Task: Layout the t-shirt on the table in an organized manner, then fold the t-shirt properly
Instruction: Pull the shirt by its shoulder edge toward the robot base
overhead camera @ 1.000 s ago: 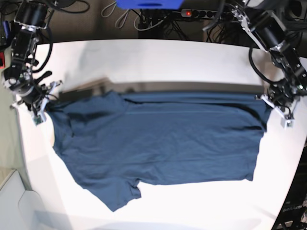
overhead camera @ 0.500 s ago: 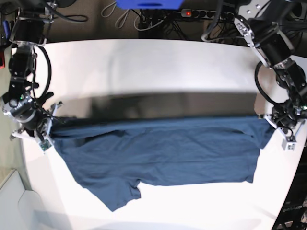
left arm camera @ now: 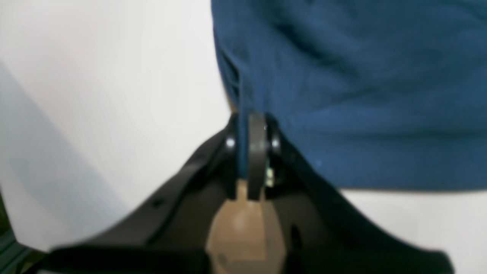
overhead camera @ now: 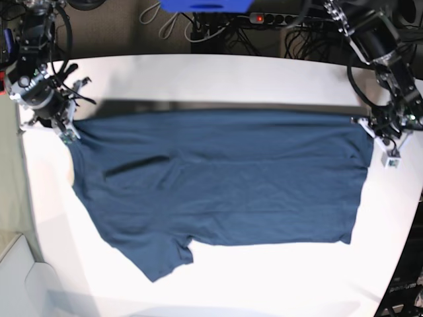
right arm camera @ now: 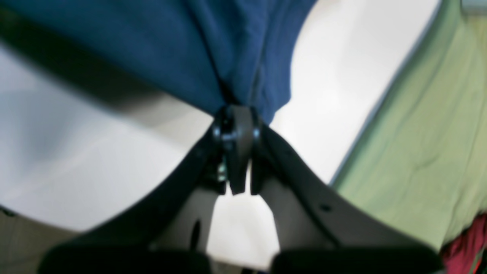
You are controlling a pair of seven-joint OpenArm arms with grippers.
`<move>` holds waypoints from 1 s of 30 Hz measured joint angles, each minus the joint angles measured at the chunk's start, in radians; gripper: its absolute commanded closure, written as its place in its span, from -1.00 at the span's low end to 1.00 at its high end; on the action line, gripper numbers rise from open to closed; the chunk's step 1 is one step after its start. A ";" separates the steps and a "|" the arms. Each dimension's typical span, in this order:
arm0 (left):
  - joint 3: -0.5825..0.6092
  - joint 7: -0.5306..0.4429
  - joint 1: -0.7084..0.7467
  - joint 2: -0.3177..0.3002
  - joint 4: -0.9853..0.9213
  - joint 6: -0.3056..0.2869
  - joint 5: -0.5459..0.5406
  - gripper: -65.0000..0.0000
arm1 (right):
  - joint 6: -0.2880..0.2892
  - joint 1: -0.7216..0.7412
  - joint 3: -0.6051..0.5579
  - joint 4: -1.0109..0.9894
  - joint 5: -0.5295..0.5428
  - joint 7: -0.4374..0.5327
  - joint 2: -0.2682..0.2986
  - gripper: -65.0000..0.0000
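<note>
On the table (overhead camera: 218, 79), navy t-shirt (overhead camera: 225, 181) outspread.

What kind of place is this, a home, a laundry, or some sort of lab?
Most likely a robotics lab or test bench. A bare white table carries only the t-shirt, two robot arms work at its sides, and a power strip with tangled cables lies behind it.

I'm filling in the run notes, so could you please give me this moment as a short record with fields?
garment: t-shirt, dark navy, spread wide, some wrinkles
surface: table, white
left claw: shut on one far corner of the t-shirt
right claw: shut on the opposite far corner
far edge: stretched nearly straight between the claws
near sleeve: lies flat, sticking out toward the table's near edge
fold: not yet begun
</note>
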 measured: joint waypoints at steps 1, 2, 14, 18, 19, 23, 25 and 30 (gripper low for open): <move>0.000 -0.006 0.016 0.000 0.000 0.000 0.000 0.99 | -0.001 -0.010 0.013 0.001 -0.002 0.002 0.000 1.00; 0.001 -0.008 0.034 0.000 0.000 0.000 -0.004 0.99 | 0.000 -0.021 0.024 0.002 0.000 0.005 0.000 1.00; 0.000 -0.061 0.177 -0.006 0.069 0.000 -0.035 0.99 | 0.000 -0.178 0.102 -0.001 0.002 0.092 -0.041 1.00; -0.001 -0.070 0.211 -0.006 0.086 0.001 -0.035 0.99 | -0.001 -0.198 0.102 -0.001 0.002 0.095 -0.057 1.00; -0.001 -0.072 0.213 -0.006 0.085 0.001 -0.037 0.99 | -0.001 -0.207 0.103 0.000 -0.001 0.095 -0.062 1.00; -0.001 -0.092 0.222 -0.011 0.082 0.003 -0.043 0.99 | -0.001 -0.237 0.105 -0.001 -0.003 0.093 -0.077 1.00; -0.002 -0.098 0.226 -0.012 0.082 0.004 -0.045 0.99 | -0.001 -0.237 0.106 -0.002 -0.016 0.094 -0.098 1.00; -0.001 -0.098 0.231 -0.013 0.082 0.003 -0.045 0.99 | 0.000 -0.248 0.105 -0.002 -0.009 0.090 -0.108 1.00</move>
